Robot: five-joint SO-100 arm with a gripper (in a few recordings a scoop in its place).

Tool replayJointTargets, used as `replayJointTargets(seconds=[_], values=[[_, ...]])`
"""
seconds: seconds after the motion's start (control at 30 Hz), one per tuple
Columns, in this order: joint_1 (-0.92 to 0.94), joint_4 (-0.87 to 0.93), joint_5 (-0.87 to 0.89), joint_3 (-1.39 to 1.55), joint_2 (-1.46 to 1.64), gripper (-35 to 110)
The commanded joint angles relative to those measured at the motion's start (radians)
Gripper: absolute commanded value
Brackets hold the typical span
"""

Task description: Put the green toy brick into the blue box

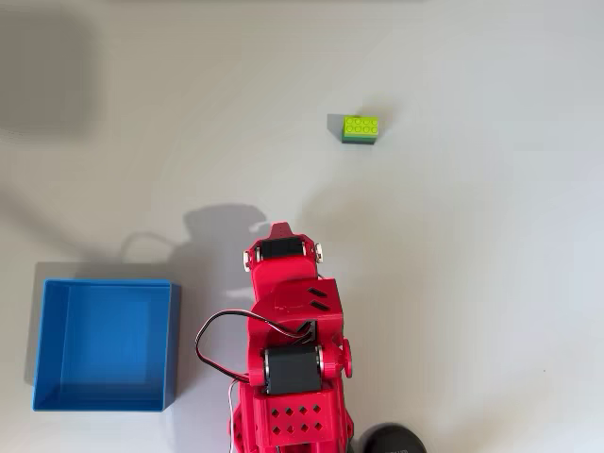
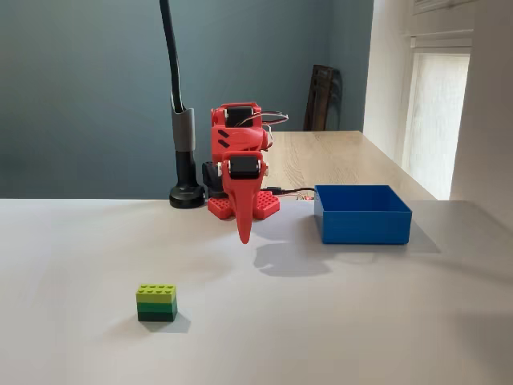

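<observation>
The gripper (image 2: 244,228) hung folded below the red arm (image 1: 288,321), its fingers pointing down at the table (image 2: 337,321) and coming together in one narrow tip; it looked shut and held nothing, though head-on in the fixed view any small gap would not show. That tucked pose reads as a rest position, so the reach had probably not begun. The brick (image 1: 361,128) stood upright on the table, studs up, well apart from the gripper and clear all round, which should leave room for a grasp from above. The box (image 1: 104,344) sat open-topped beside the arm's base, on the left in the overhead view, empty and well away from the brick.
</observation>
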Motion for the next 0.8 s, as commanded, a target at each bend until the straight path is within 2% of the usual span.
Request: replayJointTargets(seconds=[0.0,0.77], values=[[0.005,-0.005,-0.003,0.011,0.017,0],[0.005,-0.005,-0.008,0.011,0.017,0]])
